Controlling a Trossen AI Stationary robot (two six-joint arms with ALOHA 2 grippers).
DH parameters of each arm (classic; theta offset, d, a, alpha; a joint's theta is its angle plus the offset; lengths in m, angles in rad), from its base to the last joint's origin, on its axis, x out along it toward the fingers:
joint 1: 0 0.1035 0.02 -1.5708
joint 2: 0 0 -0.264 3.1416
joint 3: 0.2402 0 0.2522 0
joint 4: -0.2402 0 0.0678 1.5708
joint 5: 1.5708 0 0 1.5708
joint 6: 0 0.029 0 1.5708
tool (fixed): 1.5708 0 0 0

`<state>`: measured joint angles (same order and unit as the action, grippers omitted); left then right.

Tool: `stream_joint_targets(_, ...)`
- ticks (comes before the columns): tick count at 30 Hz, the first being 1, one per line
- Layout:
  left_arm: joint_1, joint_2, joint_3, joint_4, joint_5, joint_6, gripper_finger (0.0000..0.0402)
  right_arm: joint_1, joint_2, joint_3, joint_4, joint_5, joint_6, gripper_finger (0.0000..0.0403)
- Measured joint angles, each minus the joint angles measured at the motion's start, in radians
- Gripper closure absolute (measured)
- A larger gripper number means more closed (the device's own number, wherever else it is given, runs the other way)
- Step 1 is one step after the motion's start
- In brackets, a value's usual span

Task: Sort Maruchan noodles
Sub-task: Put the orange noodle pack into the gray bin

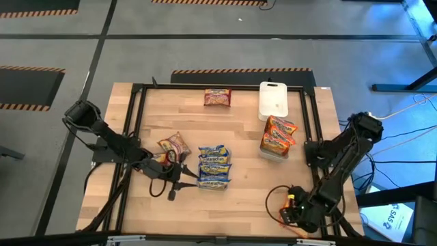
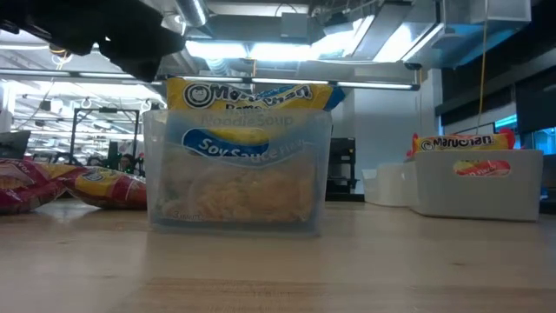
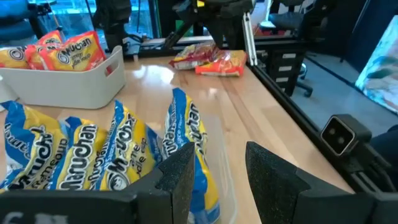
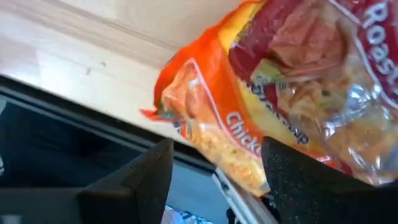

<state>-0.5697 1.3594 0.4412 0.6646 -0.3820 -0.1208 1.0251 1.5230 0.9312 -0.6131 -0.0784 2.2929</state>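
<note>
Blue Maruchan noodles [image 1: 214,166] stand on edge in a clear container [image 2: 234,183]. My left gripper [image 3: 214,180] is open at the container's near left corner [image 3: 219,168], pointing toward the table's right. Orange packets [image 1: 278,133] fill a white bin [image 2: 478,187]. An orange packet [image 4: 211,124] and a dark red one [image 4: 311,62] lie on the wood by the near right rail. My right gripper [image 4: 214,174] is open above them, pointing steeply down. More orange and dark red packets [image 1: 172,145] lie loose at the left. My left gripper has the clear container's corner [image 3: 219,168] in the gap between its fingers, and one finger [image 3: 180,180] stands in front of the blue packets; I cannot tell whether it touches. My right gripper has the orange packet's edge [image 4: 239,165] showing between its fingers; I cannot tell whether it touches.
An empty white bin [image 1: 273,101] and a single dark red packet [image 1: 217,98] lie at the far side. A black frame [image 1: 136,123] runs around the wooden top. Bare wood lies between the blue packets and my right gripper [image 1: 292,205].
</note>
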Motion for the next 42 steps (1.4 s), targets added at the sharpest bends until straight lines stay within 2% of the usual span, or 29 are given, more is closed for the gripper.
stream_joint_targets(3,-0.001,0.0,0.0,-0.001,0.0,0.0,0.0265,-0.012,0.0,-0.037,0.01,-0.025,0.008,0.0173)
stream_joint_targets(10,0.0,0.0,0.0,-0.001,-0.001,0.022,0.0265,-0.039,-0.013,-0.042,-0.169,-0.044,-0.055,0.0173)
stream_joint_targets(12,0.006,0.0,0.0,-0.001,0.0,0.023,0.0265,-0.056,-0.015,-0.041,-0.256,-0.019,-0.093,0.0173)
stream_joint_targets(17,0.013,0.0,0.0,-0.001,-0.003,0.021,0.0265,-0.088,-0.014,-0.046,-0.433,0.119,-0.158,0.0173)
stream_joint_targets(19,0.013,0.0,0.0,-0.001,-0.001,0.019,0.0265,-0.105,-0.014,-0.049,-0.449,0.113,-0.202,0.0173)
stream_joint_targets(24,0.013,0.0,0.0,-0.001,-0.001,0.01,0.0265,-0.116,-0.021,0.012,-0.378,0.01,-0.332,0.0173)
stream_joint_targets(28,0.013,0.0,0.0,-0.001,-0.001,0.008,0.0265,-0.075,-0.022,0.077,-0.253,-0.064,-0.443,0.0173)
stream_joint_targets(32,0.013,0.0,0.0,-0.001,-0.001,0.008,0.0265,-0.007,0.005,0.064,-0.181,-0.056,-0.424,0.0173)
stream_joint_targets(36,0.013,0.0,0.0,0.0,-0.001,0.002,0.0265,0.041,0.076,0.054,-0.107,-0.052,-0.486,0.0173)
stream_joint_targets(42,0.024,0.0,0.0,0.003,-0.001,-0.001,0.0265,0.041,0.172,0.053,-0.041,-0.036,-0.592,0.0173)
